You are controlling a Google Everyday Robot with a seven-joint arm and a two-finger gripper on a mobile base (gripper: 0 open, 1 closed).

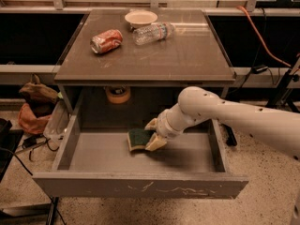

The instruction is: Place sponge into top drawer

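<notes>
Camera view: the sponge (138, 138) is being released by the end effector (152, 135) low inside the top drawer (101, 154) — seemingly so it is set down, not dropped.

Likely a lab or workshop: speckled floor (267, 165), loose orange cable (263, 37), metal rails (28, 8) behind the table (187, 55). The end effector (153, 134) sits inside the top drawer (140, 187).

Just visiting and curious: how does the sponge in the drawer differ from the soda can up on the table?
The sponge lies down in the open top drawer, with the gripper at its right end; the can lies on its side on the table. The sponge is flat, green over yellow; the can is round, red and silver. Both are small.
</notes>
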